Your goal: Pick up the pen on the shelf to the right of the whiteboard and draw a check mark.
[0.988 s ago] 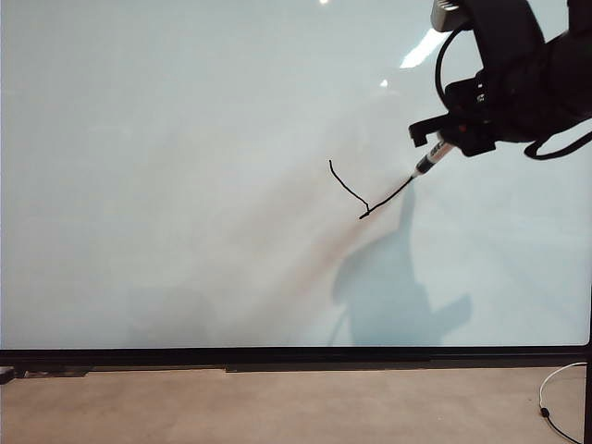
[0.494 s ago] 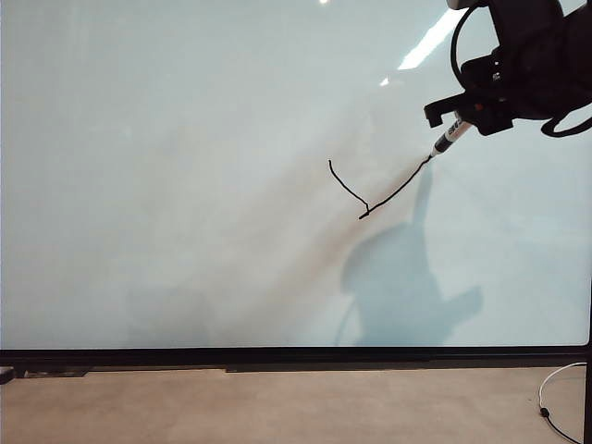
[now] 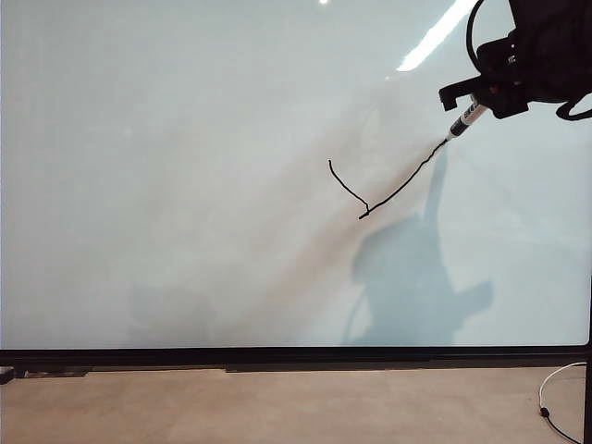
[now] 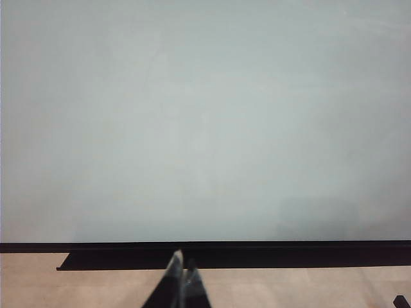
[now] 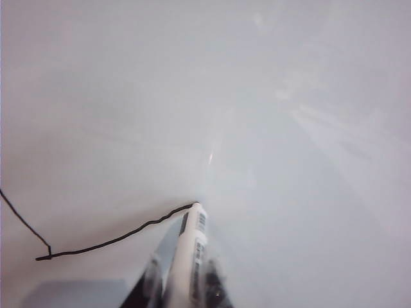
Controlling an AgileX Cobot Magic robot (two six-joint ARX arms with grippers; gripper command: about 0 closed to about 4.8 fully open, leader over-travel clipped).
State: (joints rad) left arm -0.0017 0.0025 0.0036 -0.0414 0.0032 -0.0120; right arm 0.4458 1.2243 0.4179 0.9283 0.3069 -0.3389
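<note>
The whiteboard [image 3: 185,185] fills the exterior view, pale and glossy with a thin black lower frame. On it is a black check mark [image 3: 370,199], with a short left stroke and a longer right stroke that climbs to the upper right. My right gripper [image 3: 479,104] is at the upper right, shut on the pen [image 3: 465,120], whose black tip touches the top end of the long stroke. In the right wrist view the pen [image 5: 191,253] sits between the fingers and its tip meets the check mark [image 5: 115,240]. My left gripper [image 4: 182,273] is shut and empty, low before the board's bottom edge.
A black ledge [image 3: 296,359] runs along the board's bottom edge above a tan surface [image 3: 277,407]. A white cable [image 3: 555,407] lies at the lower right. A black upright [image 3: 587,388] stands at the right edge.
My right gripper has moved up and to the right with the pen, and the long stroke of the check mark has grown longer. The left gripper has not moved.
</note>
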